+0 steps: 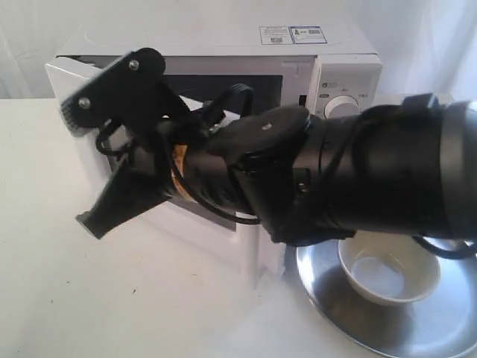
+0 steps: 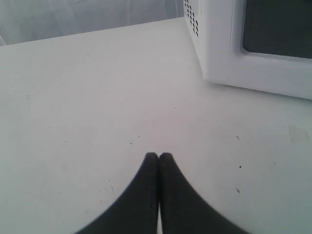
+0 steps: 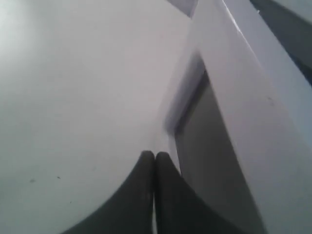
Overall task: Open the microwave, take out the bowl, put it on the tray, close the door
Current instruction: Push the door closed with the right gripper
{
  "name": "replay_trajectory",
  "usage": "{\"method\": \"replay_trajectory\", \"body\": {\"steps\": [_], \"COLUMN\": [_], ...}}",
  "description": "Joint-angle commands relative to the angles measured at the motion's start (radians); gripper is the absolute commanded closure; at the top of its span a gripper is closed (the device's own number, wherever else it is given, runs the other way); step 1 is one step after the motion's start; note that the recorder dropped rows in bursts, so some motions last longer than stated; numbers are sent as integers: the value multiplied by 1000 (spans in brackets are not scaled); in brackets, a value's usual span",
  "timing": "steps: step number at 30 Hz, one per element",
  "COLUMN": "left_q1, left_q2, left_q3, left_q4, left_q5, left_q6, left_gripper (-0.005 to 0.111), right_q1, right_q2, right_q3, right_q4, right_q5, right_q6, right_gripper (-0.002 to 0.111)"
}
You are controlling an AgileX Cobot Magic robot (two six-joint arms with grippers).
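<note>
1. The two black fingers [image 2: 141, 204] are pressed flat together, their rounded tips touching.
2. The white table [image 2: 87, 97] spreads beneath and ahead of the fingers, marked with a few tiny dark specks.
3. The white microwave [image 2: 214, 48] stands on the table well beyond the fingertips, off to one side.
4. Its side wall has small vent holes [image 2: 191, 17], and around the corner the white door [image 2: 222, 63] frames a dark window [image 2: 278, 24].

- Boxy white microwave [image 1: 223, 45], behind the right claw [image 3: 155, 156].
- Its white windowed door [image 1: 197, 235], ajar, just beside the claw.
- Small cream-white bowl [image 1: 387, 274], upright in the round shiny silver metal tray [image 1: 328, 302], well apart from the claw.
</note>
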Motion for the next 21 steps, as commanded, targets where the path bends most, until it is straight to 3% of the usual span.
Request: {"method": "replay_trajectory", "body": {"steps": [1,7,13,21], "left_q1": [-1,-1,-1,-1], "left_q2": [-2,-2,-2,-2], "left_q3": [3,3,3,3], "left_q4": [-2,-2,-2,-2], "left_q5": [-1,-1,-1,-1], "left_q6": [-6,-6,-6,-6], "left_gripper": [107,107,107,107], "right_q1": [-2,-27,-173,-353], "right_q2": [16,20,37,158], "right_q3": [95,103,85,-76], "right_q4": [57,-42,-125,-125], "right_q5": [116,526,527,477], "right_q6": [32,20,87,13], "right_gripper": [108,108,108,108]}}
